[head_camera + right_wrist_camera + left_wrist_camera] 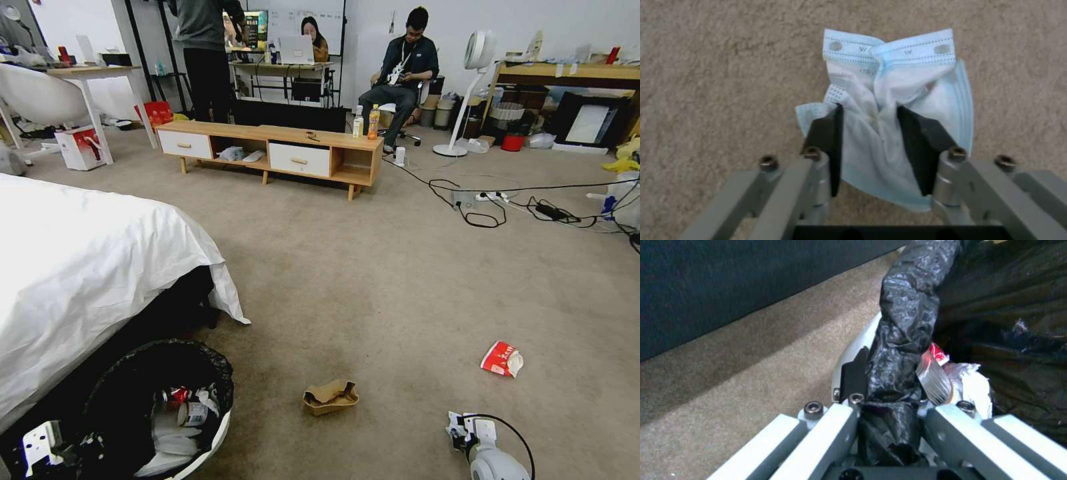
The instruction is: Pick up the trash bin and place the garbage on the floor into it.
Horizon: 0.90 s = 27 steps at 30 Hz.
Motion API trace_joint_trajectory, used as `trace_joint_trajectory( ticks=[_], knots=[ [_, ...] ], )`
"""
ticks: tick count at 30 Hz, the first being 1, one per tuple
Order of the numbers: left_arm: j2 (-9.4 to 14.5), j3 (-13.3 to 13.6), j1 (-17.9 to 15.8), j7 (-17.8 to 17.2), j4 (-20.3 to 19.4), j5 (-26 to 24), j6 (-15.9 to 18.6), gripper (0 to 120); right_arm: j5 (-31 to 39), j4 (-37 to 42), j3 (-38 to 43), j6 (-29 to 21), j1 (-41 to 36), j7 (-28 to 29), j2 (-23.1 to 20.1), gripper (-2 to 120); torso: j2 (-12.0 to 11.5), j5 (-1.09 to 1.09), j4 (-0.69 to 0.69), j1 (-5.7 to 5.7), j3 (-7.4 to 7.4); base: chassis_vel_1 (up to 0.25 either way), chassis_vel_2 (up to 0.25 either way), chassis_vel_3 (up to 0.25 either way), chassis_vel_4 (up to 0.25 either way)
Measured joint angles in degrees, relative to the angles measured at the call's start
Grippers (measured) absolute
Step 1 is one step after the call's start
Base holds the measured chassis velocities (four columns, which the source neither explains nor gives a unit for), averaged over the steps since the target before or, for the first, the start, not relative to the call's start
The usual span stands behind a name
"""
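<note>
The right hand (869, 146) pinches a crumpled face mask (893, 110); the trash bin (160, 407), rim clamped by the left hand (887, 396), sits to its left.

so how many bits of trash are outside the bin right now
3: cardboard tray on the carpet right of the trash bin, red-and-white packet farther right, face mask pinched in the jaws of the right gripper. More may be hidden.
</note>
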Motion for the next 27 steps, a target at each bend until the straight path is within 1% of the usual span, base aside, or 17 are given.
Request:
trace_joint_trajectory(
  ticks=[2, 3, 4, 5, 6, 7, 9, 18, 21, 23, 24, 25, 26, 27],
  knots=[
    [0.00, 0.01, -0.04, 0.00, -0.03, 0.00, 0.00, 1, 0.00, 0.29, 0.04, 0.00, -0.20, 0.00, -0.12, 21, 0.00, 0.00, 0.00, 0.00, 0.00, 0.000, 0.000, 0.000, 0.000],
    [0.00, 0.01, -0.04, 0.00, -0.03, 0.00, 0.00, 1, 0.00, 0.29, 0.04, 0.00, -0.20, 0.00, -0.12, 21, 0.00, 0.00, 0.00, 0.00, 0.00, 0.000, 0.000, 0.000, 0.000],
    [0.00, 0.02, -0.06, 0.00, -0.06, 0.00, 0.00, 1, 0.01, 0.43, 0.07, 0.00, -0.30, 0.00, -0.16, 17, -0.01, 0.00, 0.00, 0.00, 0.00, 0.000, 0.000, 0.000, 0.000],
    [0.00, 0.05, -0.08, 0.00, -0.10, -0.01, 0.00, 1, 0.00, 0.71, 0.19, -0.01, -0.53, 0.00, -0.27, 8, -0.01, -0.01, -0.02, 0.00, 0.01, 0.000, 0.000, 0.000, 0.000],
    [0.01, 0.06, -0.09, 0.00, -0.14, -0.02, 0.00, 1, -0.07, 0.70, 0.31, -0.01, -0.63, 0.05, -0.35, 4, -0.01, -0.02, -0.04, 0.01, 0.01, 0.000, 0.000, 0.000, 0.000],
    [0.01, 0.06, -0.09, 0.00, -0.14, -0.02, 0.00, 1, -0.07, 0.70, 0.31, -0.01, -0.63, 0.05, -0.35, 4, -0.01, -0.02, -0.04, 0.01, 0.01, 0.000, 0.000, 0.000, 0.000],
    [0.01, 0.08, -0.03, -0.01, -0.19, -0.05, 0.01, 1, -0.29, 0.69, 0.61, -0.01, -0.95, 0.16, -0.55, 0, -0.01, -0.07, -0.09, 0.01, 0.01, 0.000, 0.000, 0.000, 0.000],
    [-0.12, 0.19, 0.03, 0.00, -0.37, -0.07, 0.01, 1, -0.39, 2.66, 0.99, 0.25, -2.77, 0.34, -1.53, 0, -0.02, -0.07, -0.10, 0.01, 0.01, 0.000, 0.000, 0.000, 0.000],
    [-0.13, 0.20, 0.09, 0.01, -0.58, -0.08, 0.00, 1, -0.11, 4.38, 1.21, 0.71, -3.70, 0.35, -2.44, 0, -0.01, -0.07, -0.10, 0.01, 0.01, 0.000, 0.000, 0.000, 0.000],
    [-0.13, 0.20, 0.21, 0.02, -0.86, -0.15, 0.00, 1, 0.46, 7.62, 1.72, 1.03, -4.86, 0.46, -3.51, 0, -0.01, -0.09, -0.08, 0.01, 0.01, 0.000, 0.000, 0.000, 0.000],
    [-0.13, 0.20, 0.21, 0.02, -0.86, -0.15, 0.00, 1, 0.46, 7.62, 1.72, 1.03, -4.86, 0.46, -3.51, 0, -0.01, -0.09, -0.08, 0.01, 0.01, 0.000, 0.000, 0.000, 0.000],
    [-0.13, 0.20, 0.22, 0.02, -1.00, -0.19, 0.01, 1, 0.84, 10.02, 2.13, 1.08, -5.77, 0.62, -4.25, 0, -0.01, -0.08, -0.06, 0.01, 0.01, 0.000, 0.000, 0.000, 0.000],
    [-0.13, 0.21, 0.19, 0.02, -1.16, -0.25, 0.00, 1, 1.50, 14.01, 2.76, 1.08, -7.27, 1.24, -5.46, 0, -0.01, -0.08, -0.06, 0.01, 0.00, 0.000, 0.000, 0.000, 0.000],
    [-0.13, 0.21, 0.19, 0.02, -1.16, -0.25, 0.00, 1, 1.50, 14.01, 2.76, 1.08, -7.27, 1.24, -5.46, 0, -0.01, -0.08, -0.06, 0.01, 0.00, 0.000, 0.000, 0.000, 0.000]
  ],
)
